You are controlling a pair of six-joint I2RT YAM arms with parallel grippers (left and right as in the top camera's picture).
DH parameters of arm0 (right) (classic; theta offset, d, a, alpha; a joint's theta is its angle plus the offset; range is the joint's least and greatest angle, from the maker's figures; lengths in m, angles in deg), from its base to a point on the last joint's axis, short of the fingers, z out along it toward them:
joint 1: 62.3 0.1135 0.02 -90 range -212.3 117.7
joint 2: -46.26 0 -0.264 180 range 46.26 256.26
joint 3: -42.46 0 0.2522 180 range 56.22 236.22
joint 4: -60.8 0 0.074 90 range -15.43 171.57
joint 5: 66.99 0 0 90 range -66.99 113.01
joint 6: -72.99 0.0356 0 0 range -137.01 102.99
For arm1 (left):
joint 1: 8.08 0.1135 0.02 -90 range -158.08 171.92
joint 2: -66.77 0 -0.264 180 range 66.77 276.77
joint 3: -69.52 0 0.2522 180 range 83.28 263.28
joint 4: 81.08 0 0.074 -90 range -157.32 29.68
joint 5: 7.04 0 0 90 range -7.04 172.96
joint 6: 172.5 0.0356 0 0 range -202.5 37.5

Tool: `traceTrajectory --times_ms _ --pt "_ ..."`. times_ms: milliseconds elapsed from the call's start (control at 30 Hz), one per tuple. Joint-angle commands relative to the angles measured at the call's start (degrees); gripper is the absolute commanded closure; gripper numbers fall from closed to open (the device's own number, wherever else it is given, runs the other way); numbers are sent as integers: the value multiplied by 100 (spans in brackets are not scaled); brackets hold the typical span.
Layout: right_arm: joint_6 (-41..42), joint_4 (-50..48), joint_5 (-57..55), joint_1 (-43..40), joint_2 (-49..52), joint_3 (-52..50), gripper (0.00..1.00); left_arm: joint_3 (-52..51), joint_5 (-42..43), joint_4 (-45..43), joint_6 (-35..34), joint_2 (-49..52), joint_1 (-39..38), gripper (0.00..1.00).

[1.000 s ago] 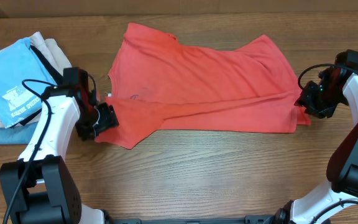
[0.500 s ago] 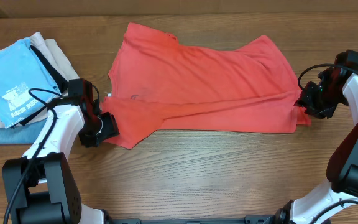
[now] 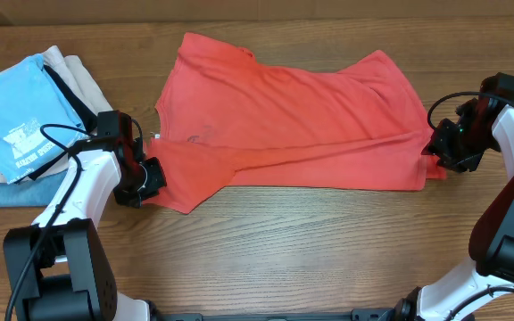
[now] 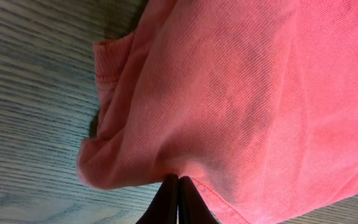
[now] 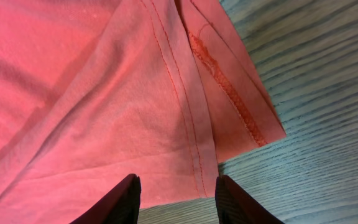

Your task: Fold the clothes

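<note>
We find the red T-shirt (image 3: 293,116) spread flat mid-table, our left gripper (image 4: 178,184) pinched tight on its near-left edge close to the stack of folded garments (image 3: 25,125), our right gripper (image 5: 176,186) spread apart over the opposite hem corner, and bare wooden table (image 3: 310,241) along the front.

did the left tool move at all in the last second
Yes. The left tool, shut on the red shirt at its edge, shifted slightly down the overhead picture, judged against the folded blue shirt beside it.
</note>
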Motion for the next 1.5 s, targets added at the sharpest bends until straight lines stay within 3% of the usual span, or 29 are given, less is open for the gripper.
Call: traceTrajectory --times_ms 0,200,233,267,300,533,633,833,867,1200,1467 --pt "0 17 15 2 50 4 57 -72 0 -20 46 42 26 96" --pt "44 15 22 2 50 4 57 -70 -337 15 44 42 33 96" --pt "63 15 35 2 50 4 57 -70 -459 35 37 42 42 89" --pt "70 15 35 2 50 4 57 -70 -546 48 0 42 44 71" --pt "70 17 35 2 50 4 57 -70 -603 48 -7 42 42 65" --pt "68 15 35 2 50 4 57 -70 -927 2 -2 42 42 57" --pt "68 13 33 2 50 4 57 -70 -914 -94 -2 42 42 61" --pt "66 7 28 2 50 4 57 -70 -918 -173 31 46 31 93" --pt "66 -7 28 2 50 4 57 -70 -918 -173 61 46 31 95" --pt "66 -94 28 2 50 2 57 -63 -905 -275 74 44 31 96" --pt "68 -66 31 2 50 4 57 341 -282 -181 470 39 31 96"
